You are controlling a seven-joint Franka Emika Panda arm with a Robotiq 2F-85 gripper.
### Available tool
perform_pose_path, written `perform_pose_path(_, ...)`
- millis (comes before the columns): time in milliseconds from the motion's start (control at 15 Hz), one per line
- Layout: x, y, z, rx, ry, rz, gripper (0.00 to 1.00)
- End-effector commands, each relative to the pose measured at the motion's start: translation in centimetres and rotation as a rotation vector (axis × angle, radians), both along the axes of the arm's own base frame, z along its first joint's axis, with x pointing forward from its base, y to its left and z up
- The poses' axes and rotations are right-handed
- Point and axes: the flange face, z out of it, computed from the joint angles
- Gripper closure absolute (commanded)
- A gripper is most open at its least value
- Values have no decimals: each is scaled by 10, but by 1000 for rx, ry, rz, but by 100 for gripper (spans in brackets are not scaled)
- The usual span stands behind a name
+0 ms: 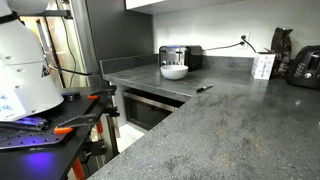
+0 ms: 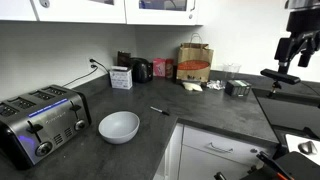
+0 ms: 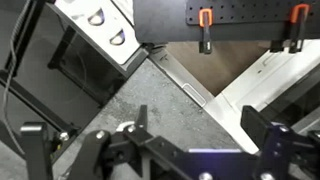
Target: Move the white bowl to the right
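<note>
The white bowl (image 1: 174, 71) (image 2: 119, 126) is plain, glossy and round. It stands upright on the dark speckled counter (image 2: 200, 110), just in front of the silver toaster (image 1: 178, 55) (image 2: 40, 120). My gripper (image 2: 289, 55) hangs high above the counter's far end, well away from the bowl. In the wrist view the gripper (image 3: 200, 140) is open and empty, with only a counter corner and cabinet fronts below it. The bowl is out of the wrist view.
A black pen (image 1: 204, 88) (image 2: 159, 110) lies on the counter near the bowl. A white printed carton (image 1: 263, 66) (image 2: 121, 77) and a black appliance (image 1: 305, 66) (image 2: 142, 70) stand by the wall. A paper bag (image 2: 195, 62) and small items sit further along.
</note>
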Motion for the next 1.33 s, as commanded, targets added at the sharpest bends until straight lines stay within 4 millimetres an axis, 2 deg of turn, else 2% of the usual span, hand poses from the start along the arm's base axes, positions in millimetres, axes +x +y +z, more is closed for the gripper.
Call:
perform_pose_path(0,0,0,1,0,1,0,0)
perform_pose_path(267,0,0,1,0,1,0,0)
perform_pose_path(400,16,17,-8,28,-11,48,0)
perform_pose_path(600,51,71,-32,42,-14,157,0)
perform_pose_path(800,89,146,-77,69,-36,231,0)
perform_pose_path(1067,137,236,-134,146,-149,160,0)
perform_pose_path(1267,169,286,-175,203,-165,122,0)
